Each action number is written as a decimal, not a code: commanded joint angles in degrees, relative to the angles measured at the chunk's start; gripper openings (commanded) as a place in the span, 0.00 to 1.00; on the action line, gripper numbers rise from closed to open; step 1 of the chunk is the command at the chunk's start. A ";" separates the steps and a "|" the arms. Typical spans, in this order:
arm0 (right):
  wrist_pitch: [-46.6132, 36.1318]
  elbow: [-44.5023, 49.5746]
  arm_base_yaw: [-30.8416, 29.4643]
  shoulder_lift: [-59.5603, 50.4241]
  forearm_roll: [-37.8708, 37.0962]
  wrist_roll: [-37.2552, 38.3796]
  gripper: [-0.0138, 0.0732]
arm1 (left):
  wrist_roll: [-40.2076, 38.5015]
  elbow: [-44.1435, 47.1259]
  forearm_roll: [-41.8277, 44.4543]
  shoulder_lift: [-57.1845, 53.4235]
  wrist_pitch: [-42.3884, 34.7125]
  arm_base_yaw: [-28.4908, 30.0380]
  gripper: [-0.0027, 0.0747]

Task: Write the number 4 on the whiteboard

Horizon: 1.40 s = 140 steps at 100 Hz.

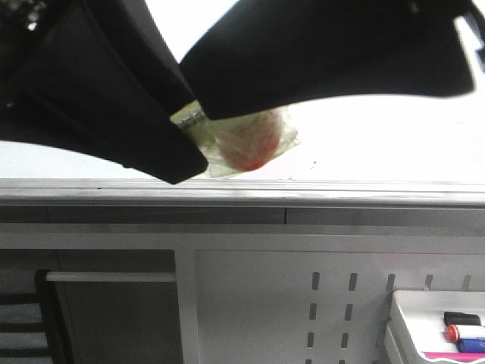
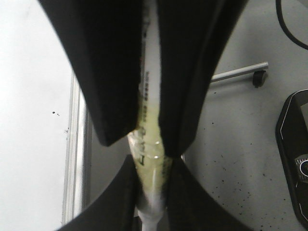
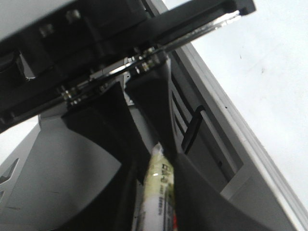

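Both grippers clamp one marker in front of the whiteboard (image 1: 364,144).

No number 4 shows on the board's visible part; black arms hide much of it. The left gripper (image 2: 149,139) and right gripper (image 3: 156,159) both pinch a yellowish-taped marker (image 2: 150,96). Its tip is hidden in the front view.

The robot's two grippers are made of black, dull plastic. The left gripper (image 2: 151,144) has two long flat fingers (image 2: 113,67) that get thin and pointy at the ends. The right gripper (image 3: 154,168) has the same black pointed fingers (image 3: 103,120). Behind those fingers sits a shiny silver metal bar (image 3: 144,55) with small screws in it. Above the bar, the black body has round bumps.
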 commanded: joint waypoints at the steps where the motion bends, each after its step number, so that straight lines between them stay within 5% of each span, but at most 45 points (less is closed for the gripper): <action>1: -1.97 -1.98 0.06 -0.32 -0.98 -0.39 0.19 | 0.10 -1.77 -0.55 -1.44 -4.26 -0.40 0.01; 10: -1.55 -1.98 0.06 -0.32 -1.92 -0.39 0.08 | 0.10 -1.77 -0.55 -1.44 -4.26 -0.40 0.01; 43: -3.06 -1.98 0.06 -0.32 -2.04 -0.39 0.08 | -0.13 -1.77 -1.04 -1.48 -4.86 -0.40 0.04; 50: -3.31 -1.98 0.06 -0.32 -2.04 -0.39 0.08 | -0.36 -1.77 -1.01 -1.57 -5.33 -0.40 0.17; 65: -3.43 -1.98 0.06 -0.32 -2.16 -0.39 0.08 | -0.47 -1.77 -1.32 -2.55 -5.56 0.12 0.61; 73: -3.93 -1.98 0.06 -0.32 -2.56 -0.39 0.08 | -0.92 -1.77 -1.32 -3.95 -5.64 1.16 0.70; 99: -12.29 -1.98 -1.18 -0.32 -3.96 -0.39 0.08 | -11.44 -0.96 -1.32 -16.14 -5.02 10.37 0.55; 129: -19.19 -2.49 -15.54 5.02 -3.13 -0.39 0.08 | -22.50 5.39 -2.09 -38.12 -4.49 19.95 0.01; 140: -19.07 -4.45 -19.97 8.09 -1.45 -0.39 0.08 | -24.23 8.97 -2.09 -44.66 -5.97 21.81 0.01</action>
